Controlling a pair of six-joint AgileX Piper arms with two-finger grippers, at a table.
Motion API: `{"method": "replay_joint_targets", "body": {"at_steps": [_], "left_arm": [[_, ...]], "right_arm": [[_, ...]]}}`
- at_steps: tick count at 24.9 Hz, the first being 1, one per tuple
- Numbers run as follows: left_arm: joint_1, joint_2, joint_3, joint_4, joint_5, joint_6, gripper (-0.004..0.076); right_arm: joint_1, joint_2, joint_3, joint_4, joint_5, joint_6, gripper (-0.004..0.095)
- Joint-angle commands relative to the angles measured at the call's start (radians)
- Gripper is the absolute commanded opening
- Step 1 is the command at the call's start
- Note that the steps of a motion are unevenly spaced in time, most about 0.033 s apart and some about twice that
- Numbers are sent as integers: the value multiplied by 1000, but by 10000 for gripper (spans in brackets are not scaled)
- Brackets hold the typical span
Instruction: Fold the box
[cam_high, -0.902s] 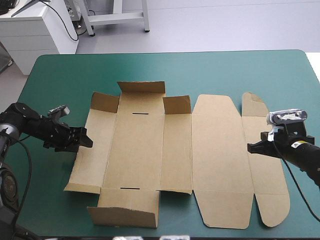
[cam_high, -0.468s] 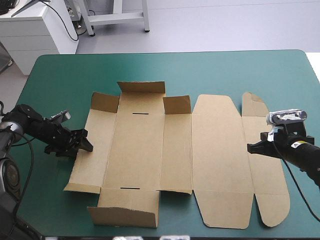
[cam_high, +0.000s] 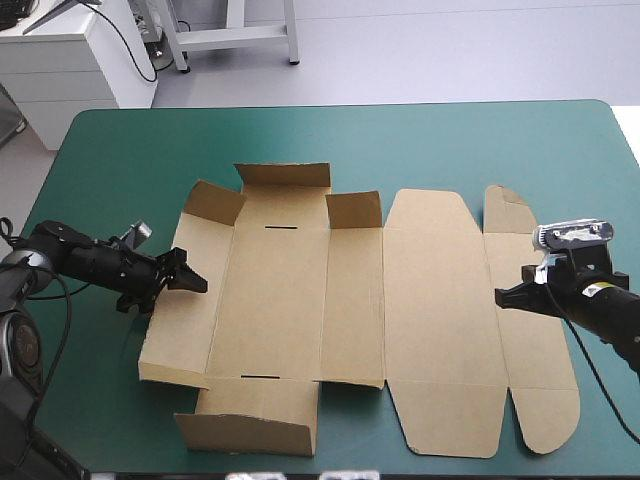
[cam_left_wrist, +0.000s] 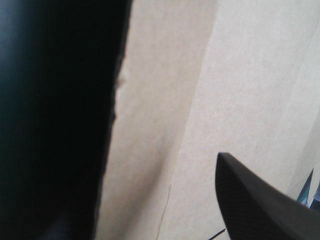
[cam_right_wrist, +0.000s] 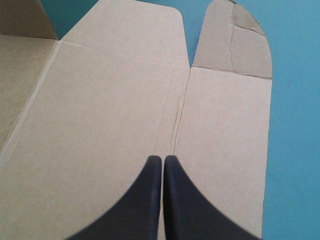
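The brown box (cam_high: 350, 300) lies spread out on the teal-green cover, lid panel (cam_high: 440, 320) flat on the right. Its far wall (cam_high: 283, 176) and near wall (cam_high: 250, 420) stand partly raised. My left gripper (cam_high: 186, 279) is open at the left side panel (cam_high: 180, 325), which tilts up off the table. In the left wrist view brown board (cam_left_wrist: 165, 75) fills the space between the fingers (cam_left_wrist: 250, 200). My right gripper (cam_high: 500, 297) is shut, its tip (cam_right_wrist: 162, 159) well above the crease between the lid and the end flap (cam_right_wrist: 225, 125).
Teal-green cover (cam_high: 350, 135) shows in a wide band beyond the box's far side and in another left of it (cam_high: 90, 340). The box's near wall reaches close to the table's front edge.
My left gripper has slid in toward the box and the left side panel has risen, its far corner flap lifting with it. The right arm has stayed still.
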Motion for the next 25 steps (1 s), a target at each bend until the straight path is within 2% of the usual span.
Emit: {"method": "replay_joint_targets", "body": {"at_steps": [1, 3, 5, 6, 12, 16, 20, 22, 25], "left_arm": [[-6, -54, -2, -49, 104, 1, 381], [-7, -82, -2, -57, 104, 1, 246], [-28, -113, -2, -38, 104, 4, 60], [-44, -126, -2, -16, 104, 4, -6], [-266, -144, -12, 210, 104, -50, -8], [-312, -144, -80, 204, 104, -53, -8], [-324, -144, -238, 329, 104, -115, -8], [-368, -144, -355, 484, 102, -143, -8], [-490, -135, -523, 694, 99, -87, -8]], "right_arm": [[-5, -15, -28, 2, -40, -8, 0], [-5, -15, -28, 0, -40, -8, 0], [-5, -15, -28, -2, -42, -8, 0], [-5, -13, -28, -2, -47, -8, 0], [-5, -13, -28, -3, -51, -8, 0], [-5, -13, -28, -3, -47, -8, 0], [-5, -13, -28, -3, -33, -8, 0], [-5, -13, -28, -3, -33, -8, 0], [-5, -13, -28, -3, -33, -8, 0]]}}
